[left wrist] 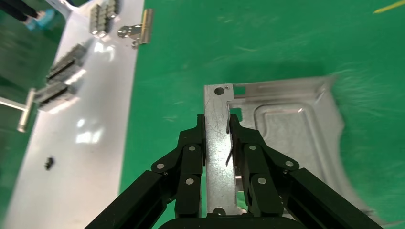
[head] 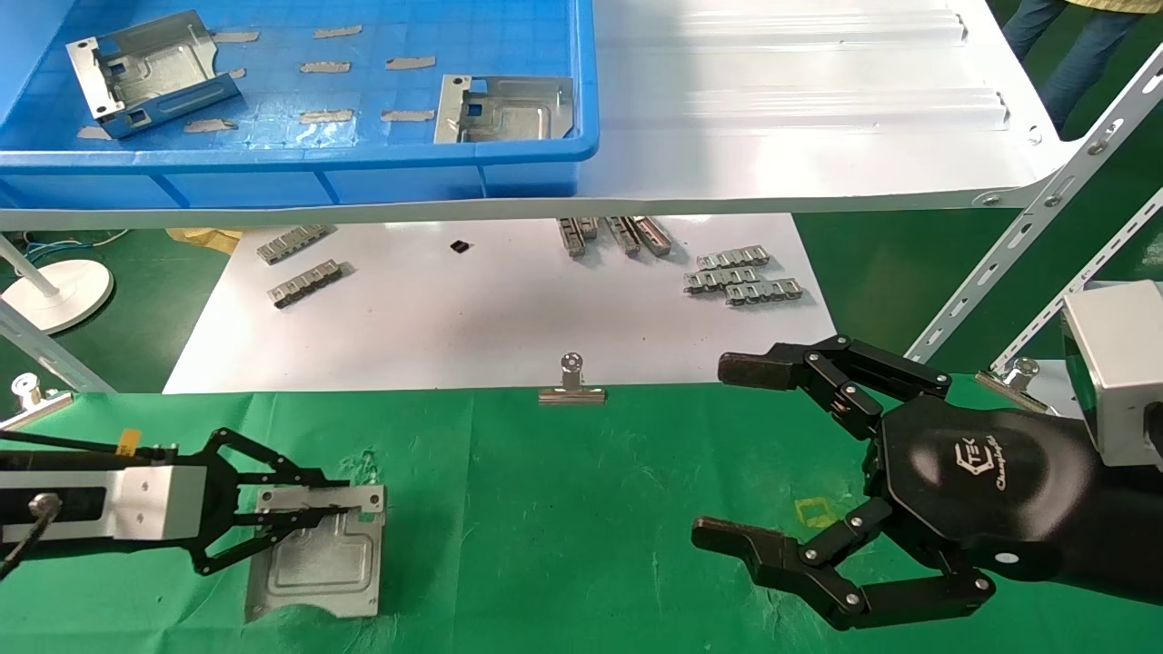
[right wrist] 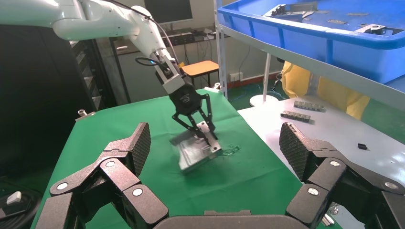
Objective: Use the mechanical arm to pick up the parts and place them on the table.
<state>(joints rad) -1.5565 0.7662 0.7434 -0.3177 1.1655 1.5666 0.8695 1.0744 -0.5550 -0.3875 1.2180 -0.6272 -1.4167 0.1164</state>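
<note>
Parts: three (one pincer-held).

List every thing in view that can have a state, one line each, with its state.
Left gripper: jaws shut on the flange of the bracket on the green cloth.
Held bracket: on the green table, one side tilted up.
Right hand: fingers spread open, empty, above the table.
Blue bin: on the white shelf, holding two brackets.
Bracket at bin's left: tilted.
Bracket at bin's right: lying against the front wall.
Binder clip: clamped on the cloth edge.
</note>
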